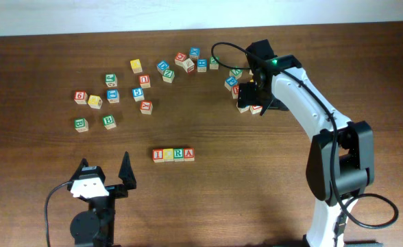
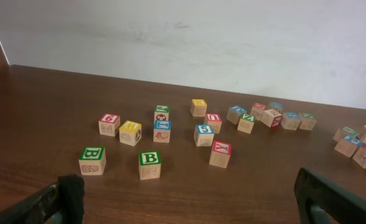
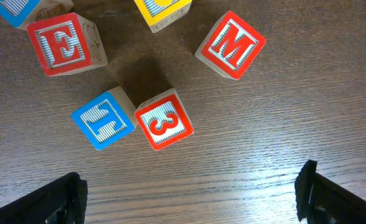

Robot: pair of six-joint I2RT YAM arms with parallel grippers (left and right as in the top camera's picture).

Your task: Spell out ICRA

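Overhead: where's the ICRA row (image 1: 173, 154)?
– Near the left pincer (image 1: 105, 173), just right of its right fingertip, untouched. Well apart from the right pincer (image 1: 251, 96), which hangs over loose cubes (image 1: 230, 82).

Left wrist?
– Jaws wide, holding nothing. Scattered cubes (image 2: 149, 165) lie ahead.

Right wrist?
– Jaws wide. Red 3 cube (image 3: 164, 119) touches blue cube (image 3: 103, 119), ahead between the fingers.
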